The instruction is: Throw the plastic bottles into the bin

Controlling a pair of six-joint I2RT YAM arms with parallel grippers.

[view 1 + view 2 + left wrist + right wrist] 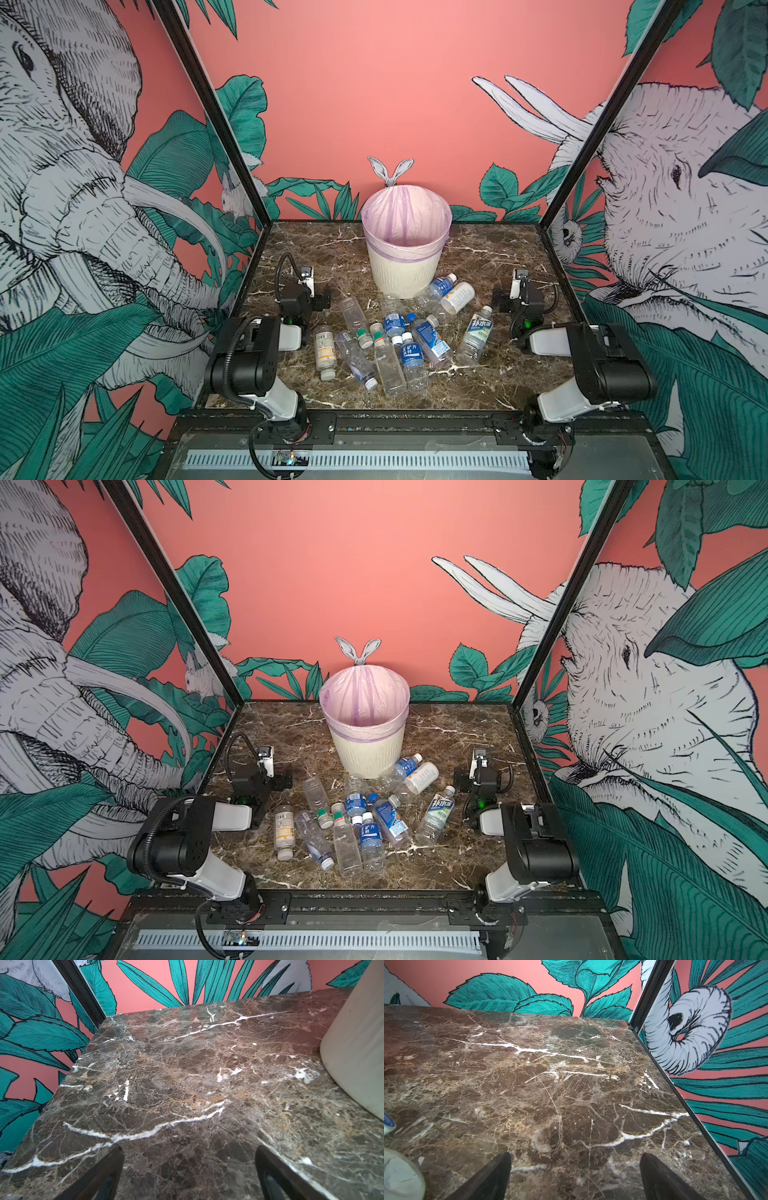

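Bottles of clear plastic (430,338) lie beside the cream ribbed bin (399,274); left end effector (189,1150) and right end effector (575,1156) hang spread, empty, to grab them.

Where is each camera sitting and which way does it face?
Both top views: high in front, looking down and back at bin, plastic bottles; both arms show.
Left wrist: low, facing back-left table corner; open left gripper shows.
Right wrist: low, facing back-right corner; open right gripper shows.
Shared: bin wall in top views and left wrist.
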